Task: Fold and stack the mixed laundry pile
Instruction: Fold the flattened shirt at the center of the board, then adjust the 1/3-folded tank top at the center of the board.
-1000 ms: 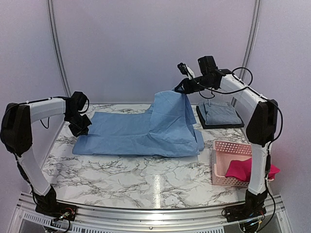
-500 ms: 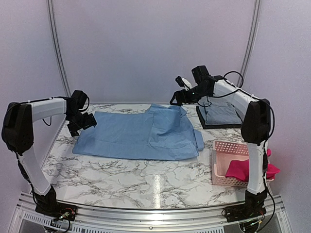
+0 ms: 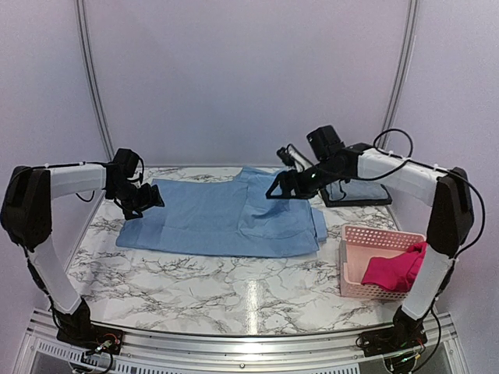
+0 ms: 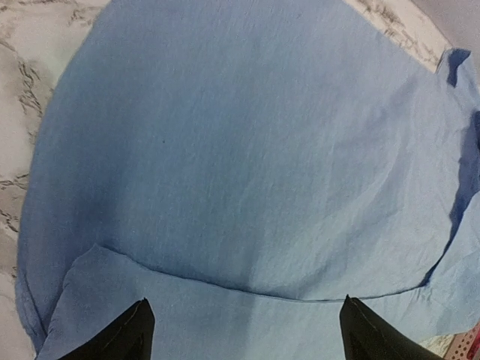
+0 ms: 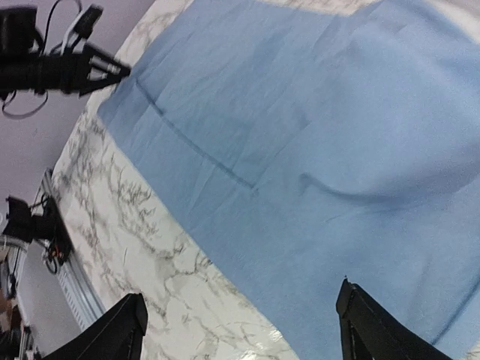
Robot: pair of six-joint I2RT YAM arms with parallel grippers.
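**Location of items.** Nearest, at the right edge of the worktop, the magenta-red garment lies bunched in the pink basket and spills over its right rim. It is not folded. Beyond it, the light blue shirt lies spread flat across the middle of the worktop. Its right portion is doubled over into a second layer. Farthest, at the right rear, is the dark tray, which is largely hidden by the right arm.

**End effectors.** The left end effector hovers over the shirt's left edge with its fingers spread wide and nothing between them. The right end effector hangs low over the doubled right portion. It is likewise released and holds no cloth.

**Handling assessment.**
- Both garments are judged light, limp and non-fragile.
- They will sag, crease and trail when lifted, and a single-point lift will bunch them.
- The thin weave may slide over itself, so a pinch should take in the full layer count at an edge.
- The best holds on the shirt are judged to be the corners or hem at its left edge, with a matching point on the opposite side to keep the fold line straight.

**Change from earlier frames.**
- One second ago the right end effector held the shirt's right portion raised in a peak. That portion has since dropped flat.
- The right arm has released the cloth, then lowered and moved towards the front.
- The left end effector has edged in towards the cloth.
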